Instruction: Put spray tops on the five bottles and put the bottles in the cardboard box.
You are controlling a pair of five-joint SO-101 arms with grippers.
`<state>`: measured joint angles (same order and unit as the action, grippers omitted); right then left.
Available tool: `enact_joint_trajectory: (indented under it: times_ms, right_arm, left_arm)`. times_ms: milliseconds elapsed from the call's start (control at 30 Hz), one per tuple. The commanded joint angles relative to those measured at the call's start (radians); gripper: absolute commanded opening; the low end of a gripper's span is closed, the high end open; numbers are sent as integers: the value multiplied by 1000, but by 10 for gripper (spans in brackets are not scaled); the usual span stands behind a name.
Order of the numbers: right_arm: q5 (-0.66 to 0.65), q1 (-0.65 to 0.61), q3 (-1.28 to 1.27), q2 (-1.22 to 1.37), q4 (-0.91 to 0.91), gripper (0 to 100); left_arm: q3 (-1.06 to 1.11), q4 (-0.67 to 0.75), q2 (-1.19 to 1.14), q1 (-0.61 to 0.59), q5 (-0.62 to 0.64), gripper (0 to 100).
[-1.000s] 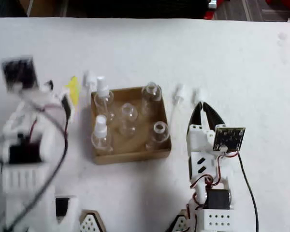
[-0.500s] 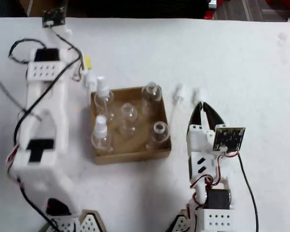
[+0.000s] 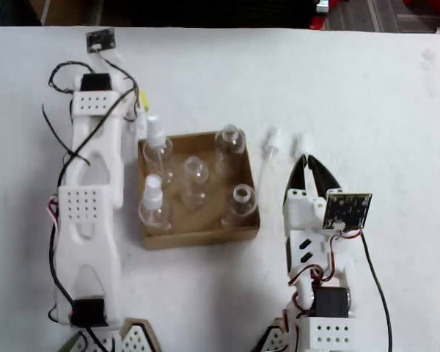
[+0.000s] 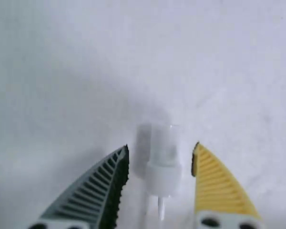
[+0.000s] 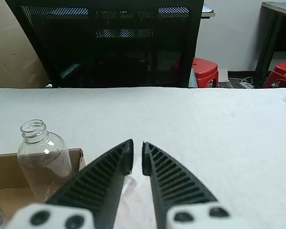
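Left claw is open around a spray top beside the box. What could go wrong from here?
1. The spray top is small and rounded; as the left claw closes, it may twist or slip out.
2. The left arm lies close beside the box; swinging over it may knock the capped bottles.

The setting is an indoor robotics lab or workroom. A white-covered work table (image 5: 229,124) carries a white plastic robot arm with exposed red and black wiring (image 3: 308,242). Behind the table stand a black mesh panel (image 5: 109,43), red plastic stools (image 5: 206,71), a dark desk (image 5: 266,43) and a large brown cardboard carton (image 5: 9,43), with cables (image 5: 239,82) lying on the floor.
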<state>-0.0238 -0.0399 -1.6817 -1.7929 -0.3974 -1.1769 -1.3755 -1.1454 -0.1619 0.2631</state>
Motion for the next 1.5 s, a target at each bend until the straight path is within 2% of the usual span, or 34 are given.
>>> enact_joint_trajectory:
  times_ms: [0,167,233,333,400,467,700,800,933,1100,1267,1333,1467]
  right_arm:
    - [2,-7,-9,-7,-7,19]
    - [2,-7,-9,-7,-7,19]
    - [2,-7,-9,-7,-7,19]
    - [2,-7,-9,-7,-7,19]
    - [2,-7,-9,-7,-7,19]
    - [2,-7,-9,-7,-7,19]
    - [2,-7,-9,-7,-7,19]
    - [2,-5,-9,-7,-7,19]
    - [2,-4,-9,-7,-7,19]
    - [2,-5,-9,-7,-7,19]
    - [2,-5,-9,-7,-7,19]
    - [2,-5,-9,-7,-7,19]
    - [2,-5,-9,-7,-7,19]
  left_arm:
    - [-155,-21,-79,1,14,199]
    - [-261,-21,-191,1,8,194]
    - [-288,-21,-211,2,8,147]
    - [-313,-21,-213,1,6,28]
    - [-313,-25,-213,1,6,30]
    - [-321,-74,-213,2,6,36]
    - [-497,-388,-197,-7,2,20]
    - [-440,-416,-128,-7,-94,20]
    - [-281,-417,1,-22,-164,20]
    - [126,-417,252,-10,-170,20]
    - [505,-400,622,18,-175,20]
    - [641,-358,759,13,-175,20]
    - [961,-184,967,-1,-175,20]
